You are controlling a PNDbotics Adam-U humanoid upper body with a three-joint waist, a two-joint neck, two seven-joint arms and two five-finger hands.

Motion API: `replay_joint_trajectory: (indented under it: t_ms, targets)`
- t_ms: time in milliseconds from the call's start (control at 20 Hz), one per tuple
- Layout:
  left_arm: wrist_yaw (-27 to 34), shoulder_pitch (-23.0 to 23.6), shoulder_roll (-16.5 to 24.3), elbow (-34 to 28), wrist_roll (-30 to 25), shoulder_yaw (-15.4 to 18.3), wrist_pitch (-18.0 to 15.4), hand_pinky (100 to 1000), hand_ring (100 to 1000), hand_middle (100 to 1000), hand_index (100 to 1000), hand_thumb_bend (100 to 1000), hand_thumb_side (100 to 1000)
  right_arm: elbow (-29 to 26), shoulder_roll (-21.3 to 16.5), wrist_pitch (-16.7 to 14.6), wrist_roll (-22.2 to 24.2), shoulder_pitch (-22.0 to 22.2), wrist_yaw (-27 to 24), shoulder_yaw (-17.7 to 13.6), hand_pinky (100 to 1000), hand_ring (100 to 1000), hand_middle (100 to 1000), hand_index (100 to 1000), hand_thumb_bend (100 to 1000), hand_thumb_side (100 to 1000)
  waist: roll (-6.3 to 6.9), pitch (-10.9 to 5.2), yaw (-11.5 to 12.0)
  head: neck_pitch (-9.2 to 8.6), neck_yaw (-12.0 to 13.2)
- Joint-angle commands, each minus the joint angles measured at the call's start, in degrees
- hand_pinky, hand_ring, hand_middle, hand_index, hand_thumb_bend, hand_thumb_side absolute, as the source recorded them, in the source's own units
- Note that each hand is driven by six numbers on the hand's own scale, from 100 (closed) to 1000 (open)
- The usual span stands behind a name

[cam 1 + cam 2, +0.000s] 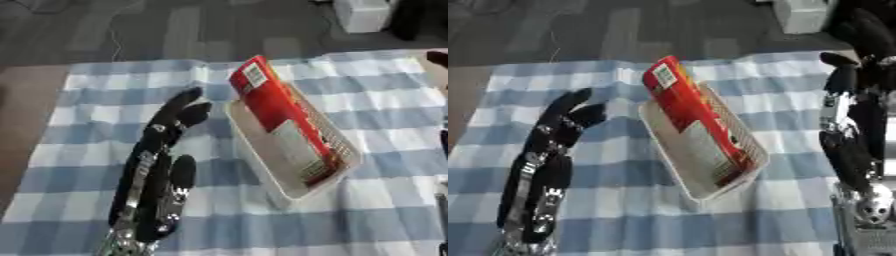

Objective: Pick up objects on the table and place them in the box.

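A red carton (278, 116) stands tilted inside the white box (262, 165), its lower end hidden by the box's wall. Left of the box, the left hand (156, 185) hovers open, fingers straight. Right of it, the right hand (852, 145) shows partly cut off, fingers relaxed, above the blue checked cloth (376, 210).

checked tablecloth (385, 210), white tray (262, 150), perhaps plastic

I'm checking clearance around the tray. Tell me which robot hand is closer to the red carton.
The left robot hand, black fingers straight, stands closer beside the white plastic tray holding the red cardboard carton; the right robot hand stands farther off.
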Motion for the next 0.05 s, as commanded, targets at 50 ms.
replay_joint_trajectory:
  t_ms: [50]
  targets:
    - [-0.6,-0.3,0.0,-0.7,-0.5,-0.3,0.3,793,838,874,971,100,823,-1.3,-0.1,0.2,0.0,-0.1,-0.3,-0.1,779,917,927,915,100,524,-0.11,-1.0,-0.1,-0.47,0.2]
